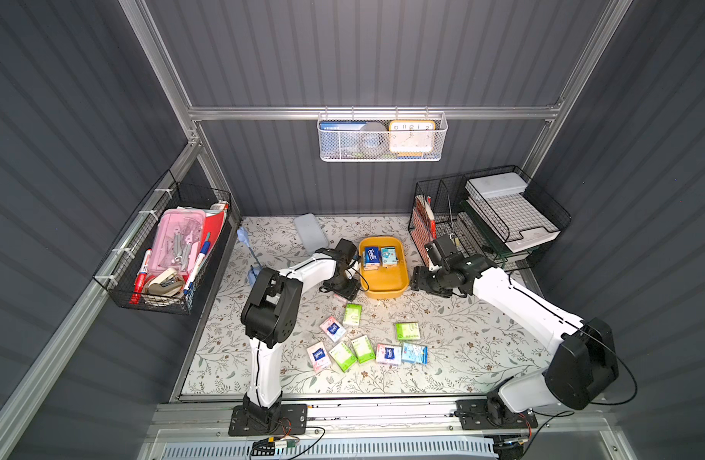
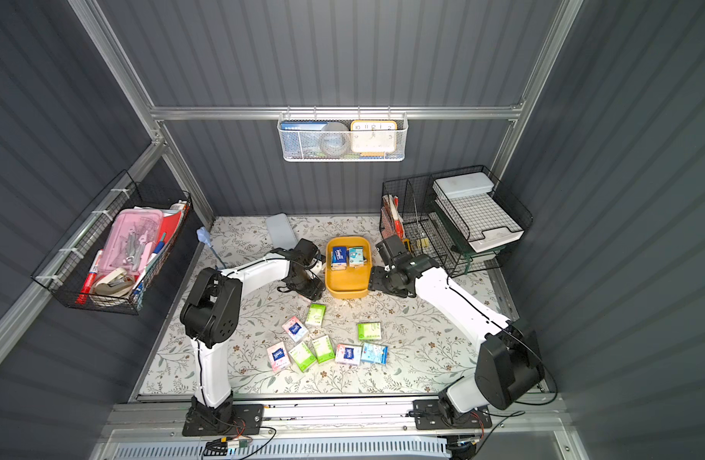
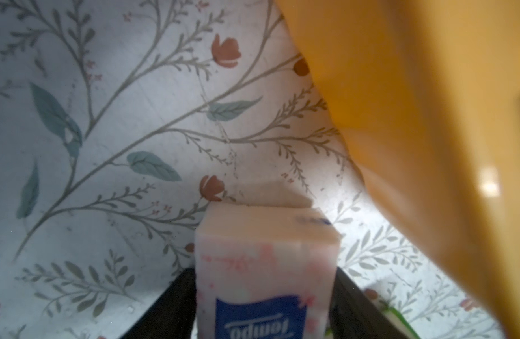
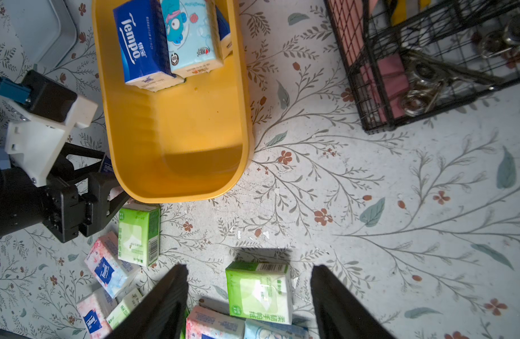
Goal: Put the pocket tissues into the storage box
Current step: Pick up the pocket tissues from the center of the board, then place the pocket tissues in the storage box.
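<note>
Floral-print table (image 1: 482, 338), grey-panelled booth. Far left: one black wire basket (image 1: 163, 255) of pens on the wall. Back: one grey lidded case (image 1: 311, 234). Next, left gripper (image 3: 263, 273), low by the near-left corner of the storage box (image 1: 383, 283), closing on one packet (image 3: 261, 234), pink-white; its wrist overlaps part of the box's left rim in both top views. Inside the box, far end: one dark blue packet (image 1: 370, 257), one light blue packet (image 1: 388, 256); anything beneath unclear. Loose pocket tissues (image 1: 362, 348) in front, eight: four lime green packets (image 1: 352, 314), three pink-white packets (image 1: 332, 328), one loose light blue packet (image 1: 414, 353). Just right of the box: right gripper (image 4: 248, 267), fingers apart, empty. Far right: one black wire rack (image 1: 490, 223).
</note>
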`<state>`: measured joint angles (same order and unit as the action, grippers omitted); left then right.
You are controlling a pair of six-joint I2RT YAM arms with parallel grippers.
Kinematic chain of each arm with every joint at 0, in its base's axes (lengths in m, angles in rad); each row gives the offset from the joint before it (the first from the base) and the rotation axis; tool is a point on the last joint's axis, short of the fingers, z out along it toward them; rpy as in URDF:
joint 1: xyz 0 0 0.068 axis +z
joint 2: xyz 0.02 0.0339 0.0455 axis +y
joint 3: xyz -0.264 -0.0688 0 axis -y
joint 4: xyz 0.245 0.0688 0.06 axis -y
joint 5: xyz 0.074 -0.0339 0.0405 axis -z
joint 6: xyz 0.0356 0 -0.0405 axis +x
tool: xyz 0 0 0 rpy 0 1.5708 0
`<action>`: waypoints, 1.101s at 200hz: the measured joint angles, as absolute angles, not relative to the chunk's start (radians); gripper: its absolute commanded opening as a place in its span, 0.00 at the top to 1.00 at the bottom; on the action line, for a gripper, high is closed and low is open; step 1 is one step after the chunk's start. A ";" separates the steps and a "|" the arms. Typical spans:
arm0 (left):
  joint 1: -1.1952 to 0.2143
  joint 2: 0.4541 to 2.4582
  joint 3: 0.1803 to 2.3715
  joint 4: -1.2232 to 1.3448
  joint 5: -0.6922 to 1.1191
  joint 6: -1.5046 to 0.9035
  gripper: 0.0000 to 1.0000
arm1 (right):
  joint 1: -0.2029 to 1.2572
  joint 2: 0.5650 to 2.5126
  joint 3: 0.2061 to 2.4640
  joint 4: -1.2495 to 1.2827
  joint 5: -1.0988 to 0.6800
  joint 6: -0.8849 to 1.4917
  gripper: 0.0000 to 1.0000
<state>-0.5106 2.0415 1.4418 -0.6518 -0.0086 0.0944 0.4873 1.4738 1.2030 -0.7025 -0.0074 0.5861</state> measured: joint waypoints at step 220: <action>-0.562 1.904 1.653 -0.803 -0.065 -0.376 0.62 | 0.487 1.474 1.203 -0.690 0.012 0.586 0.30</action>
